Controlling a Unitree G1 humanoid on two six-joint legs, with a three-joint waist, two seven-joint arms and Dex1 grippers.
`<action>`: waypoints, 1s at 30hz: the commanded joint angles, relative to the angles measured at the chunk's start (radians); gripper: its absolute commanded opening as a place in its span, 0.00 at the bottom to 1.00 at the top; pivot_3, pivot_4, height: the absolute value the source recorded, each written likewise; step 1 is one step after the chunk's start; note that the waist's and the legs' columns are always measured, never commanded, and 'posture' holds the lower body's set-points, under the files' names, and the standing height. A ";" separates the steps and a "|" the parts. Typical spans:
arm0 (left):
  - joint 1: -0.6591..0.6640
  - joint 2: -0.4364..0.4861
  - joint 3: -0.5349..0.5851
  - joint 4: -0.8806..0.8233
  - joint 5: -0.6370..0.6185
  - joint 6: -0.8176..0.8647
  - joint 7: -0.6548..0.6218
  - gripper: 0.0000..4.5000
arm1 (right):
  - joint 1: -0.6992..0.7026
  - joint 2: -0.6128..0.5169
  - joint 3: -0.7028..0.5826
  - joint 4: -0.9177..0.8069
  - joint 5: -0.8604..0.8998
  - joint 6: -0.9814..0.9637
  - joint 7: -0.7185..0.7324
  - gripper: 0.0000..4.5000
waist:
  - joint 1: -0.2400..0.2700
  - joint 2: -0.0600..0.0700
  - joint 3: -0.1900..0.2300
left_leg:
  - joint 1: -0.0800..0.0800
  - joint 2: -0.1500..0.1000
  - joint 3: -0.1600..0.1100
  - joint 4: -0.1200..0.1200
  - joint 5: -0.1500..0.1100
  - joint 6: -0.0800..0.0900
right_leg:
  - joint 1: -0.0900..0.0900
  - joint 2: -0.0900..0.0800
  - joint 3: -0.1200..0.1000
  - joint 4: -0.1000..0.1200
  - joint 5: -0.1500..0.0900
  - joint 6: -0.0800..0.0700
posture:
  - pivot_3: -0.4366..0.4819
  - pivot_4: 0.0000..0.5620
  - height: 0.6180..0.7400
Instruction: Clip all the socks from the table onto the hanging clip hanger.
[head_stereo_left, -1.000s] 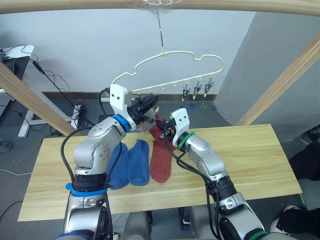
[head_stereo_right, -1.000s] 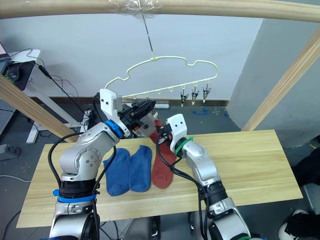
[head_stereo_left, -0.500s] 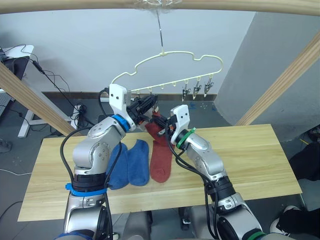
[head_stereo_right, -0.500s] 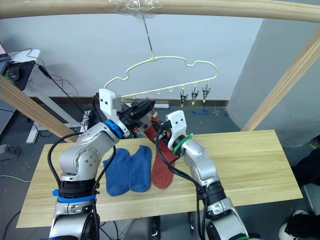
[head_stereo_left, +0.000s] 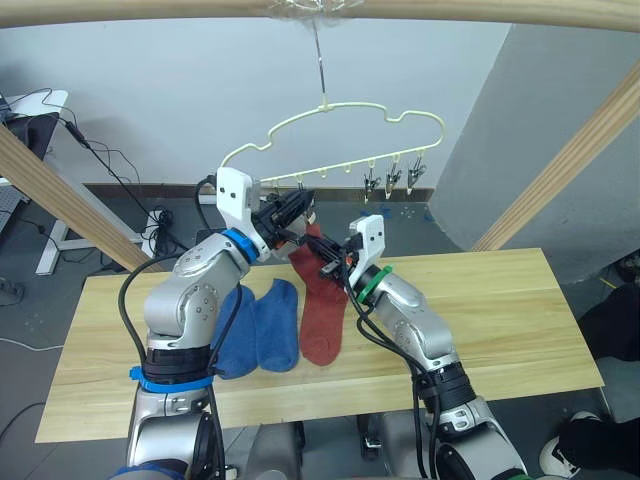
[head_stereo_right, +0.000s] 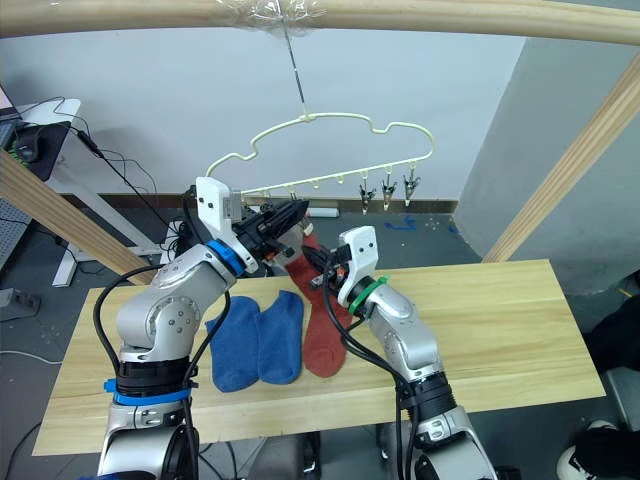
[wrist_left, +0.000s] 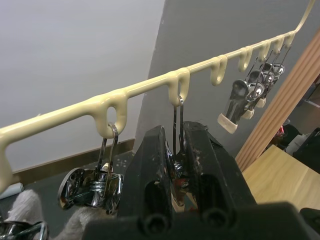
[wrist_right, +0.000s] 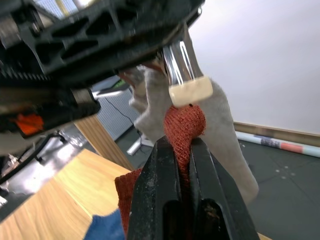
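Now, from the head views, we see the clip hanger (head_stereo_left: 340, 140) hanging upper centre, under the wooden pole (head_stereo_left: 500, 12). The left gripper (head_stereo_left: 293, 212) sits at its bottom row, beside the right gripper (head_stereo_left: 332, 268), which lifts one rust-red sock (head_stereo_left: 312, 265) off the bench (head_stereo_left: 500, 320). Another rust-red sock (head_stereo_left: 322, 320) and two blue socks (head_stereo_left: 258, 328) lie flat, centre-left.

Over on the left wrist, we have the fingers (wrist_left: 150, 165) squeezed onto a metal clip (wrist_left: 176, 170); a neighbouring clip (wrist_left: 95, 185) holds a light grey sock (wrist_left: 75, 222).

On the right wrist view, the fingers (wrist_right: 162, 195) pinch the red sock's cuff just below the clip's pale tip (wrist_right: 190, 91), grey sock behind.
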 joint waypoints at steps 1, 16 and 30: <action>-0.002 0.004 0.008 -0.019 -0.003 -0.010 0.001 0.05 | 0.001 0.047 -0.005 -0.046 0.043 0.001 -0.006 0.00 | 0.000 0.000 0.000 | 0.000 0.000 0.000 0.000 0.000 0.000 | 0.000 0.000 0.000 0.000 0.000 0.000 | 0.32 0.48 1.00; 0.005 -0.011 0.013 -0.047 -0.031 0.030 0.032 0.05 | -0.069 0.060 0.020 0.105 -0.033 -0.111 -0.059 0.00 | 0.000 0.000 0.000 | 0.000 0.000 0.000 0.000 0.000 0.000 | 0.000 0.000 0.000 0.000 0.000 0.000 | 0.32 0.48 1.00; 0.012 -0.002 0.008 -0.046 -0.030 0.028 0.036 0.05 | -0.076 0.066 0.020 0.079 -0.004 -0.161 -0.048 0.00 | 0.000 0.000 0.000 | 0.000 0.000 0.000 0.000 0.000 0.000 | 0.000 0.000 0.000 0.000 0.000 0.000 | 0.32 0.48 1.00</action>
